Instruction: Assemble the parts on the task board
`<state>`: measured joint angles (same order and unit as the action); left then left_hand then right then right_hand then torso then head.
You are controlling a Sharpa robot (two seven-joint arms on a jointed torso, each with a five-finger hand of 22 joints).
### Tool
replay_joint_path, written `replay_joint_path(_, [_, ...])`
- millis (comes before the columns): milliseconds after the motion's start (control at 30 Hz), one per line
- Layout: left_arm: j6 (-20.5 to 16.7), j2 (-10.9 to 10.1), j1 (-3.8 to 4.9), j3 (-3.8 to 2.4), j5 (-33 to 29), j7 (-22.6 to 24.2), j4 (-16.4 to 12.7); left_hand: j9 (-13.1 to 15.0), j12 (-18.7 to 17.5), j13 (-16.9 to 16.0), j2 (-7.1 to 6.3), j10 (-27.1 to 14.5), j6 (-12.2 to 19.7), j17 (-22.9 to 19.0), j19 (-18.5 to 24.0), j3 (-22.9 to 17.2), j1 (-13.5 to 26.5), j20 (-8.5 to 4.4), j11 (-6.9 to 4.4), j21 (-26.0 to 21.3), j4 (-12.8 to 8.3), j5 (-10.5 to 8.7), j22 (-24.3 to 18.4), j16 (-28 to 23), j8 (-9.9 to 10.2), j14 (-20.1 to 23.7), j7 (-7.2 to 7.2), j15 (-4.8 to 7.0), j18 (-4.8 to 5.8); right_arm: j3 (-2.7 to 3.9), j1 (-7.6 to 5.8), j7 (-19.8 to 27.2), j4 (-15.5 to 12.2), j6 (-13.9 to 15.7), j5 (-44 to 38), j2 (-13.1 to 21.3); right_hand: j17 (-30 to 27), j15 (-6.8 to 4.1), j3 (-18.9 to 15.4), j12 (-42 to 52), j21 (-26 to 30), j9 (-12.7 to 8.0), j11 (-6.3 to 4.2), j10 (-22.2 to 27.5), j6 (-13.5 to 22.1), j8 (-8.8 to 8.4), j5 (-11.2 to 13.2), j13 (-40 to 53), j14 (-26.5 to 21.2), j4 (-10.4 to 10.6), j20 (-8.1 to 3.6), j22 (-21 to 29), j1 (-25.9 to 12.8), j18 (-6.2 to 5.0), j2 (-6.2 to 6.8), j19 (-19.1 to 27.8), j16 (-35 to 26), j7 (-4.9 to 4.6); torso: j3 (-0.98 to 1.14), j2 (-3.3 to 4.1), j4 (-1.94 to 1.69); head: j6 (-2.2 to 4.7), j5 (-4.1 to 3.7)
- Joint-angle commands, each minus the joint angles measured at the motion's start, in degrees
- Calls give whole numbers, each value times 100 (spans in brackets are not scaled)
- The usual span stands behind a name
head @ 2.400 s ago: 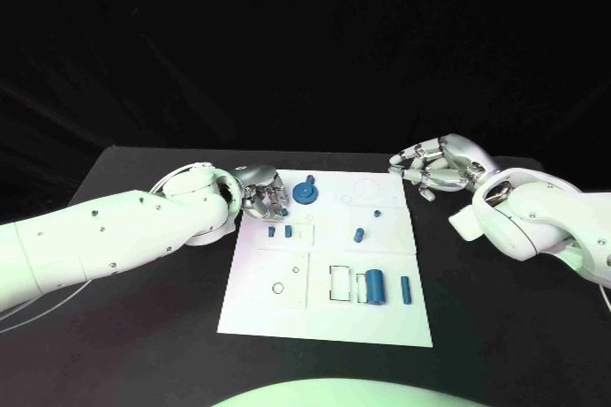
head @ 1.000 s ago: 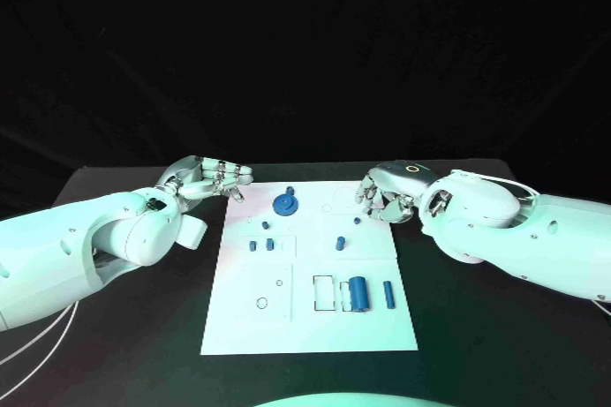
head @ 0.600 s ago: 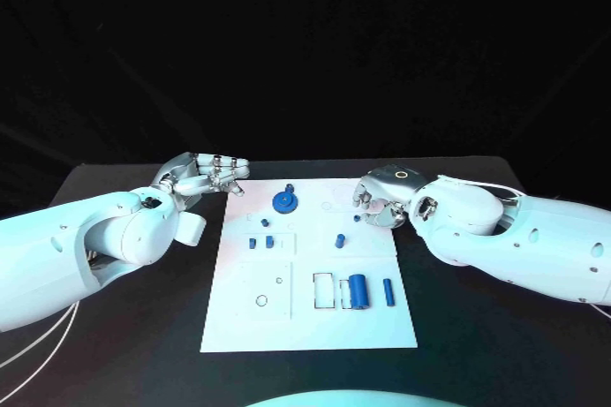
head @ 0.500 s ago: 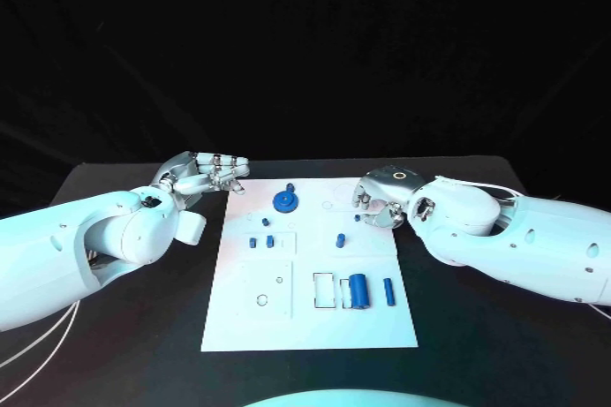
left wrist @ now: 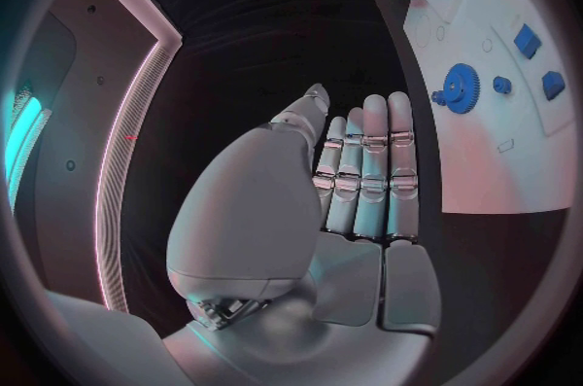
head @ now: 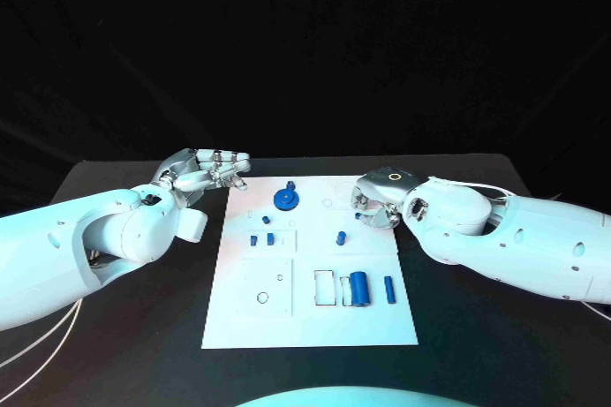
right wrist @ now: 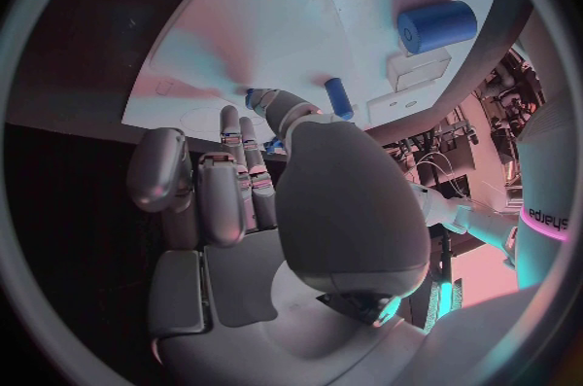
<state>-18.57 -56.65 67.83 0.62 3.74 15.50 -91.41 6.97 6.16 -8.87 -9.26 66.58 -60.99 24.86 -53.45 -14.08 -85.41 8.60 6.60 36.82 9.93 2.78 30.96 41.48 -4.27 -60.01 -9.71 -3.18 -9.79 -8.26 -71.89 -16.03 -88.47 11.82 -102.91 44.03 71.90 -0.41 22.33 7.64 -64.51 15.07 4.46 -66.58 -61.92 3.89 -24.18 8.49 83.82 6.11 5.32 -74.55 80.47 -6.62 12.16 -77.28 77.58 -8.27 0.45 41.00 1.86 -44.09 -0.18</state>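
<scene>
The left hand [head: 210, 169] hovers over the black counter [head: 127, 336] just off the far left corner of the board [head: 312, 319]; its fingers [left wrist: 364, 162] lie straight and close together, holding nothing. The board lies lengthwise in the middle of the counter. On it, near the far edge, sits a blue gear [head: 287, 198], with a small peg [head: 267, 220] just nearer and two short pegs [head: 261, 241] side by side nearer still. A slim pin [head: 340, 238] lies right of centre. Toward the near end a thick cylinder [head: 359, 288] lies beside a thin rod [head: 389, 290]. The right hand [head: 378, 199] is over the far right part of the board, fingers [right wrist: 231, 172] curled downward with the tips at or near the surface beside a small blue piece; whether they grip anything cannot be told.
</scene>
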Motion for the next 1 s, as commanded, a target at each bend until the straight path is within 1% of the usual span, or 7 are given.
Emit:
replay_joint_path(33, [40, 2, 3, -4, -87, 105, -27, -7, 18, -3, 37, -26, 9, -7, 7, 32, 6, 29, 4, -28, -2, 0, -5, -29, 9, 41, -32, -2, -50, -1, 15, 25, 34, -19, -124, -35, -8, 41, 49, -30, -1, -7, 19, 14, -10, 7, -40, -10, 254, -2, 37, -13, -8, 104, 6, -9, 12, -8, 0, -6, -3, -12, 2])
replay_joint_path(267, [66, 0, 3, -4, -88, 77, -35, -8, 26, -5, 51, -35, 15, -11, 1, 33, -9, 33, 7, -41, -14, 0, -14, -29, 7, 43, -36, -4, -53, -1, 69, 63, 79, -32, -116, -72, -17, 33, 113, -17, -43, 1, 6, -66, -77, 36, -49, -17, 250, -28, 37, -51, 10, 111, -29, -30, 8, 5, 3, -8, 5, -29, 19])
replay_joint_path(400, [69, 0, 4, -4, -88, 59, -40, -8, 32, -7, 61, -41, 18, -14, -4, 33, -21, 35, 8, -49, -24, 0, -19, -28, 6, 44, -39, -5, -55, -1, 88, 88, 86, -20, -105, -89, -20, 15, 171, -3, -55, 11, -17, -136, -134, 59, -47, -18, 247, -64, 28, -67, 44, 111, -67, -35, 6, 24, 0, -7, 1, -33, 16])
replay_joint_path(633, [82, -5, 4, -4, -88, 19, -35, -10, 38, -8, 72, -54, 25, -18, -12, 38, -26, 37, 13, -59, -31, 0, -26, -27, 5, 44, -46, -7, -56, -1, 113, 97, 94, -57, -96, -99, -16, -6, 266, -2, -99, 23, -38, -205, -200, 80, 18, -29, 246, -127, 12, -109, 82, 119, -107, -54, 9, 42, 4, -7, -5, -50, 21])
replay_joint_path(733, [85, -8, 4, -4, -88, 4, -35, -10, 38, -8, 72, -54, 25, -18, -12, 38, -26, 37, 13, -59, -31, 0, -26, -27, 5, 44, -46, -7, -56, -1, 119, 94, 105, -88, -95, -99, 0, -19, 295, 9, -142, 32, -54, -257, -243, 96, 30, -28, 251, -156, 5, -141, 89, 127, -120, -74, 22, 55, -1, -10, -4, -56, 21])
replay_joint_path(867, [81, -7, 4, -4, -88, -7, -36, -11, 41, -8, 77, -64, 32, -20, -16, 42, -30, 39, 17, -66, -37, 0, -31, -26, 7, 45, -52, -9, -57, -1, 130, 83, 116, -113, -94, -105, 35, -51, 356, 35, -203, 55, -89, -361, -337, 135, 70, -20, 260, -230, -18, -190, 132, 137, -171, -102, 49, 86, 1, -10, 1, -56, 29])
replay_joint_path(1000, [86, -7, 4, -4, -88, -24, -42, -12, 45, -9, 87, -73, 37, -22, -21, 41, -42, 40, 19, -72, -45, 0, -35, -26, 6, 46, -55, -10, -58, -1, 144, 49, 115, -114, -115, -106, 66, -66, 402, 28, -287, 65, -102, -393, -369, 143, 118, -22, 268, -298, -35, -250, 170, 154, -199, -142, 73, 94, 1, -9, 0, -74, 28])
